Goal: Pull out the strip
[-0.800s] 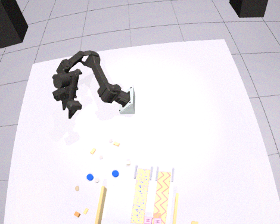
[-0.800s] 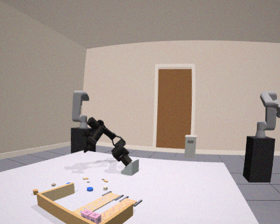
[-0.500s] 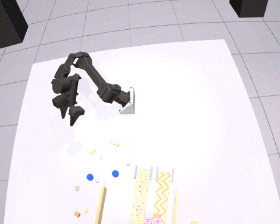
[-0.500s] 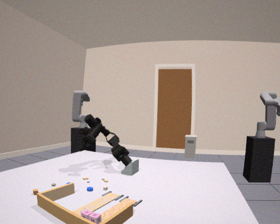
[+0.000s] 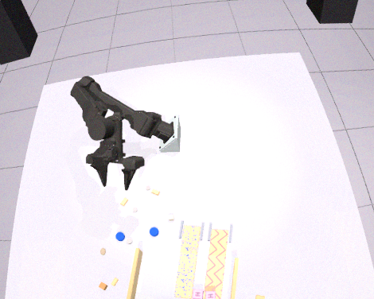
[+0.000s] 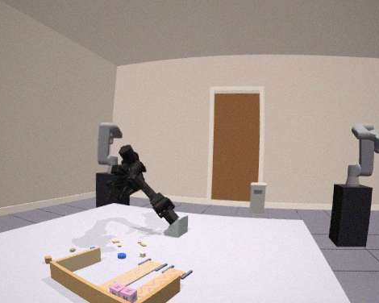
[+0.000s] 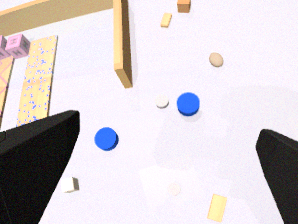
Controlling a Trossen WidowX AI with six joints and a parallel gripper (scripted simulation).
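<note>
The black robot arm (image 5: 107,111) bends over the white surface (image 5: 266,159), and its hand (image 5: 115,180) hangs above it with the two pointy fingers (image 5: 128,175) spread wide and nothing between them. Below the hand lie two blue discs (image 5: 153,231) and some small tan bits (image 5: 124,201). Past them is a wooden frame (image 6: 74,259) with two strips inside, side by side: a yellow speckled strip (image 5: 188,258) and an orange zigzag strip (image 5: 216,258). Two pink cubes (image 6: 123,291) sit at the far end of the strips, one on the zigzag strip and the other between the strips, touching each other. Both show an H on top. The cubes are well apart from the hand.
</note>
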